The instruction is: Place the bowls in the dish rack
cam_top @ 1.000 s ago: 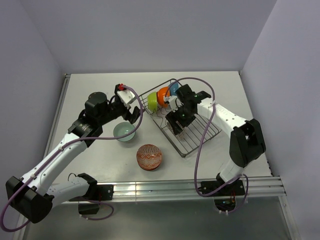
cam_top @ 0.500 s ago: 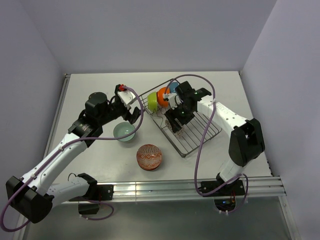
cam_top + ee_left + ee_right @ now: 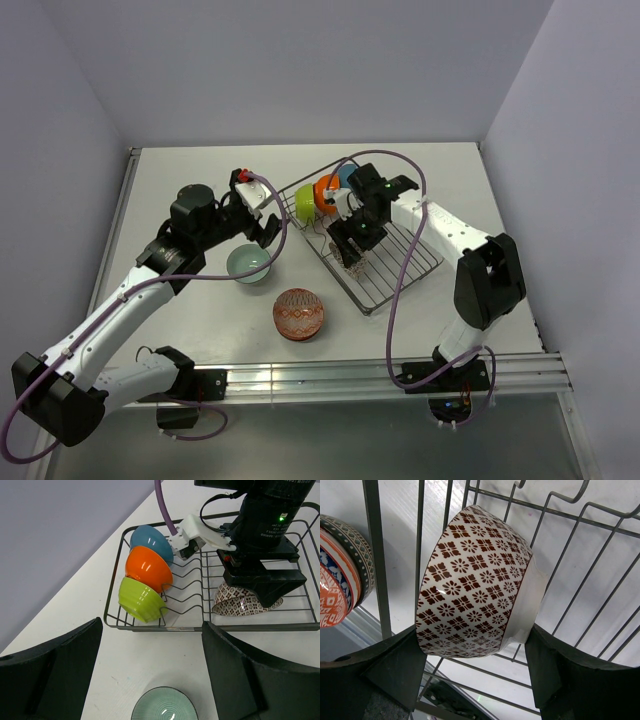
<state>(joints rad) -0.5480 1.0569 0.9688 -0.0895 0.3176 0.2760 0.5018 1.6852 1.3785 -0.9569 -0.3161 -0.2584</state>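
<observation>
- Left pincer jaws apart, hovering over teal bowl mid-desk; red-orange patterned bowl waits near front edge.
- Right pincer clamped on brown patterned bowl, low in dish rack. Next, probably: seat between tines, release.

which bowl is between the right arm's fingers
The brown-patterned bowl, gripped by the right fingers in the dish rack. The lime bowl, orange bowl and blue bowl stand untouched at its end.
</observation>
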